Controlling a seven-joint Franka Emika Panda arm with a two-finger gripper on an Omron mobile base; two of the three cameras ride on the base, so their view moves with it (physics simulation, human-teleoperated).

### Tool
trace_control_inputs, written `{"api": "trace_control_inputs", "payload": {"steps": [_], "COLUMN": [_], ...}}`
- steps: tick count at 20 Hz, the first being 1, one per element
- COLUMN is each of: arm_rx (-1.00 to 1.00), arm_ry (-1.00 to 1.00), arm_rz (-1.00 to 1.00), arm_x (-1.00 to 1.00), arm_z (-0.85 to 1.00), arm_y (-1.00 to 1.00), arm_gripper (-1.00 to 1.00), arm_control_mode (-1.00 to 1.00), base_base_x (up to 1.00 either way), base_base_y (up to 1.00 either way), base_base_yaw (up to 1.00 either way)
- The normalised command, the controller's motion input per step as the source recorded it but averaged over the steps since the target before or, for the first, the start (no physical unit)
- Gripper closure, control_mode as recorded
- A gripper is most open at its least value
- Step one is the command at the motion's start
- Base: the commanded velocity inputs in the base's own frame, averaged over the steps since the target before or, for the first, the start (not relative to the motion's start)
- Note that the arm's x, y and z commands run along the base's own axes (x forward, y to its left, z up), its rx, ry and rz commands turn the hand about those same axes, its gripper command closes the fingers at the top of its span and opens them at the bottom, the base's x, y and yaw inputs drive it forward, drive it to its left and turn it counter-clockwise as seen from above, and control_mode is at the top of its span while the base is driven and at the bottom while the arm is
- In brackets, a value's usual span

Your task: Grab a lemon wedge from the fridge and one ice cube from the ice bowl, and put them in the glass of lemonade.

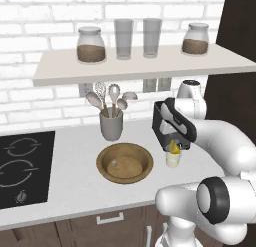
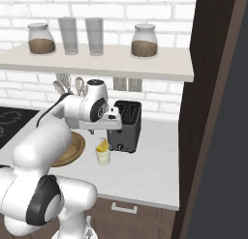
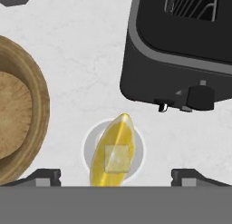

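Note:
The glass of lemonade (image 3: 138,148) stands on the white counter, just in front of the toaster. A yellow lemon wedge (image 3: 118,132) lies across its mouth, and a pale ice cube (image 3: 116,158) rests on the wedge. My gripper (image 3: 118,177) hovers straight above the glass, open, its fingertips (image 3: 45,175) wide apart and touching nothing. From the left base the gripper (image 1: 176,142) hangs over the wedge (image 1: 173,147) and the glass (image 1: 173,161). The brown ice bowl (image 1: 103,163) sits to the left with one ice cube (image 1: 115,162) inside. The dark grey fridge (image 2: 236,160) rises at the far right.
A black toaster (image 3: 181,51) stands right behind the glass. A grey utensil cup (image 1: 111,125) with spoons sits behind the bowl. A black cooktop (image 1: 22,166) lies at the left. The shelf (image 1: 140,66) above carries two jars and two tall grey glasses.

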Motion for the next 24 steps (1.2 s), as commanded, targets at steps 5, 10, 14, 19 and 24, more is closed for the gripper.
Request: {"api": "trace_control_inputs", "payload": {"steps": [5, 10, 14, 19, 24], "arm_rx": [0.02, 0.02, 0.03, 0.04, 0.03], "arm_ry": [-0.07, -0.09, -0.04, 0.0, 0.0], "arm_rz": [0.0, 0.0, 0.0, 0.0, 0.0], "arm_x": [-0.23, -0.24, -0.14, -0.07, -0.1], "arm_z": [0.02, 0.01, 0.02, 0.0, 0.01], "arm_y": [0.0, 0.0, -0.18, -0.18, -0.11], "arm_gripper": [-1.0, -1.0, -1.0, -1.0, -1.0], "arm_control_mode": [-1.0, -1.0, -1.0, -1.0, -1.0], "base_base_x": [0.0, 0.0, 0.0, 0.0, 0.0], "base_base_y": [0.0, 0.0, 0.0, 0.0, 0.0], "base_base_yaw": [0.0, 0.0, 0.0, 0.0, 0.0]}}
